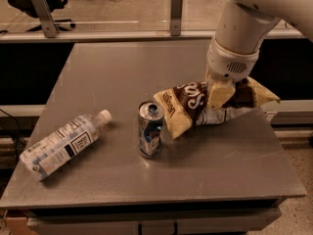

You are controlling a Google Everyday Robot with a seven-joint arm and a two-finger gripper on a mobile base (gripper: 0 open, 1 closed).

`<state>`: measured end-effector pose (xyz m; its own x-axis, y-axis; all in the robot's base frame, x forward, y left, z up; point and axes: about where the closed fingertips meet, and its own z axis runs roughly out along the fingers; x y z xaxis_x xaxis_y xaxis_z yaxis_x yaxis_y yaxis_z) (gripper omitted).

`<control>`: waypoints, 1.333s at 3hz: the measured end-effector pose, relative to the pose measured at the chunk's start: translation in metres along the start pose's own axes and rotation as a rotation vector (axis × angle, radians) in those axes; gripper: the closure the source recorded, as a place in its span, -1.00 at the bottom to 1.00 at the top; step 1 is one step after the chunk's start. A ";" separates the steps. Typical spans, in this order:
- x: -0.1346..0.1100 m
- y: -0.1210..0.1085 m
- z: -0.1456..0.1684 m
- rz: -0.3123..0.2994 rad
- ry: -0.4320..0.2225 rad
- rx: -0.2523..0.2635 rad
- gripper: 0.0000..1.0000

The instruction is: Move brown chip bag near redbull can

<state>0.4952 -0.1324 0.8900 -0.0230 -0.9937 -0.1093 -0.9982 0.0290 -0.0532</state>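
The brown chip bag point(188, 104) lies across the right middle of the grey table point(117, 67), its cream near end almost touching the redbull can point(149, 129). The can stands upright, dented, just left of the bag's end. My gripper point(218, 93) comes down from the white arm at the upper right and sits over the bag's middle, its cream fingers point(219, 89) pressed on the bag. The bag's far end sticks out past the gripper to the right.
A clear plastic water bottle point(61, 145) lies on its side at the table's front left. A glass rail with metal posts point(176, 11) runs behind the table. The table's right edge is close to the bag's far end.
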 end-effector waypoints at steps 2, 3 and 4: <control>-0.007 0.020 0.000 0.001 -0.031 -0.044 1.00; -0.009 0.017 0.000 0.001 -0.036 -0.030 0.66; -0.010 0.015 -0.001 0.001 -0.041 -0.019 0.19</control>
<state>0.4807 -0.1221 0.8911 -0.0217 -0.9885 -0.1497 -0.9990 0.0272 -0.0348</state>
